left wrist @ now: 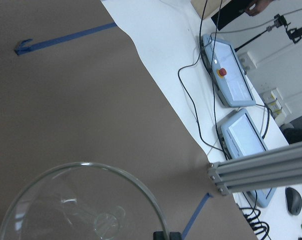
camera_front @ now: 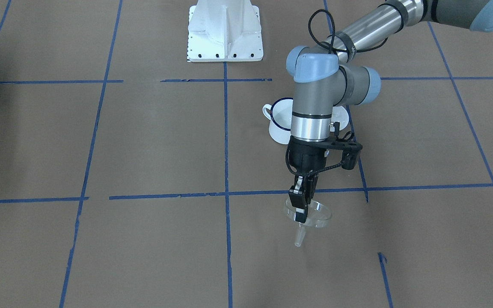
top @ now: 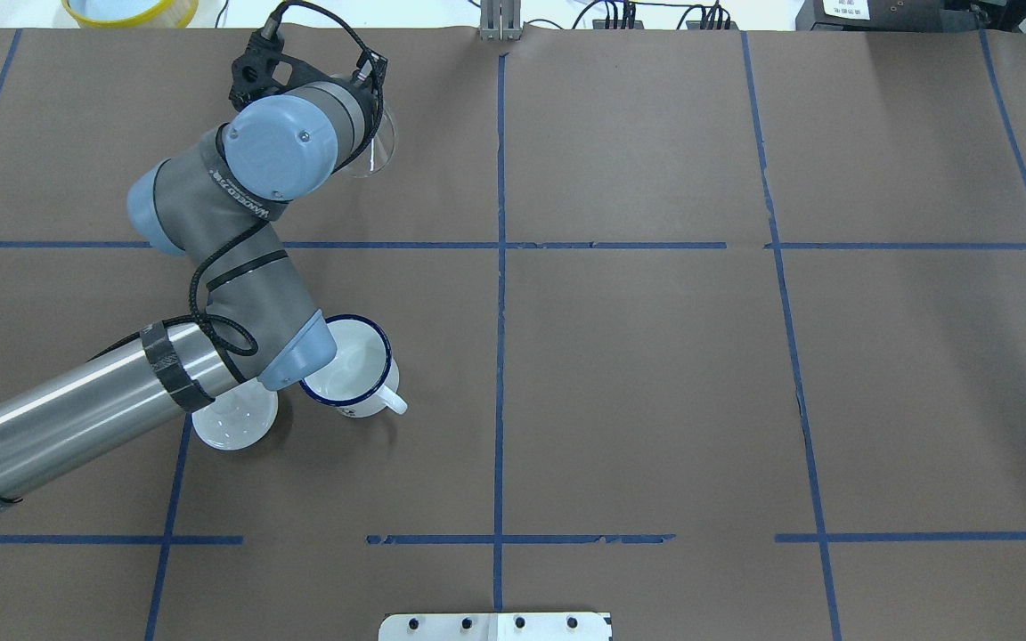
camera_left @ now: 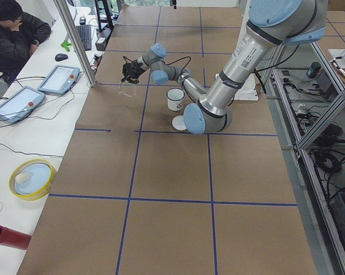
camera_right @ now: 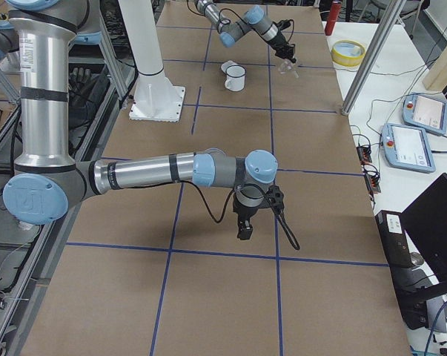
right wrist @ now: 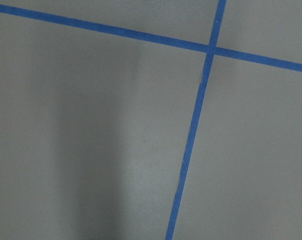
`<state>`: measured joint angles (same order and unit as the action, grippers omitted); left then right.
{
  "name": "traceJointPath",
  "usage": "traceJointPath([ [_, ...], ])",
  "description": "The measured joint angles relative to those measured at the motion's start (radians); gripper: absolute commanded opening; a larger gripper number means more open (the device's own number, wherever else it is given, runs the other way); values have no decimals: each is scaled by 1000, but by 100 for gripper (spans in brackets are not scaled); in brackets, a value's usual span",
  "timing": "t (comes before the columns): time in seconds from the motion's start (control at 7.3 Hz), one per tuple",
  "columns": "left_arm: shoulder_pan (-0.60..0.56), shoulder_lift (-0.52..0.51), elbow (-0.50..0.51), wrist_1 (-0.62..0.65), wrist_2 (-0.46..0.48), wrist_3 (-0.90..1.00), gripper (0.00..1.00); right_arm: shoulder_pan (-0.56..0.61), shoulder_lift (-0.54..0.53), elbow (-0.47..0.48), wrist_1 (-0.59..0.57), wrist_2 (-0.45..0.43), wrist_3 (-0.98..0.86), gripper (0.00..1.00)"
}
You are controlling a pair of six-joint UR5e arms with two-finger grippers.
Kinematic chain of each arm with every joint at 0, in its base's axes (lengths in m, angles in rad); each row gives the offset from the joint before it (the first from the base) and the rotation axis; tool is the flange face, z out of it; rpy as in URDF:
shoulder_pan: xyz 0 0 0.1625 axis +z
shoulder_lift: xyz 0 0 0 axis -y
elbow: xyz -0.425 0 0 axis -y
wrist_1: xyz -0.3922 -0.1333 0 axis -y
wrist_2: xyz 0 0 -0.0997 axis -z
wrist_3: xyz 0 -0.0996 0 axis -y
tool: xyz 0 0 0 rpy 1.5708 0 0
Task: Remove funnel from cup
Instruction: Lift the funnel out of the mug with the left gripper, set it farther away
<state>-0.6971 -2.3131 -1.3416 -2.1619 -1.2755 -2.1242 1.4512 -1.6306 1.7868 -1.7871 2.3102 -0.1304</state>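
My left gripper (camera_front: 301,213) is shut on the rim of the clear funnel (camera_front: 321,218) and holds it out over the far part of the table, spout pointing down. The funnel is well away from the cup (camera_front: 278,122), a white enamel mug with a dark blue rim. In the overhead view the cup (top: 348,369) stands beside my left forearm and the funnel (top: 377,147) peeks out past the wrist. The left wrist view shows the funnel's rim (left wrist: 80,200) close up. My right gripper (camera_right: 244,230) hangs over bare table far from both; I cannot tell whether it is open or shut.
A white round lid (top: 232,423) lies next to the cup, partly under my left arm. The robot's white base plate (camera_front: 225,32) is at the table's near side. Tablets (left wrist: 228,75) and a metal post (left wrist: 261,170) stand past the table's far edge. A yellow bowl (camera_left: 32,177) sits on the side desk.
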Motion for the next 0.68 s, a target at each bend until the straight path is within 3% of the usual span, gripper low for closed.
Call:
traceJointPath([
  [0.14,1,-14,77,-59,21,-10,2,0,0,0,0,0,0,100],
  [0.27,2,-20,126,-96,29,-10,11,0,1,0,0,0,0,100],
  [0.41,2,-22,151,-114,32,2,30,0,0,0,0,0,0,100],
  [0.55,2,-23,161,-121,33,22,61,0,0,0,0,0,0,100],
  [0.68,2,-23,164,-123,33,39,77,0,0,0,0,0,0,100],
])
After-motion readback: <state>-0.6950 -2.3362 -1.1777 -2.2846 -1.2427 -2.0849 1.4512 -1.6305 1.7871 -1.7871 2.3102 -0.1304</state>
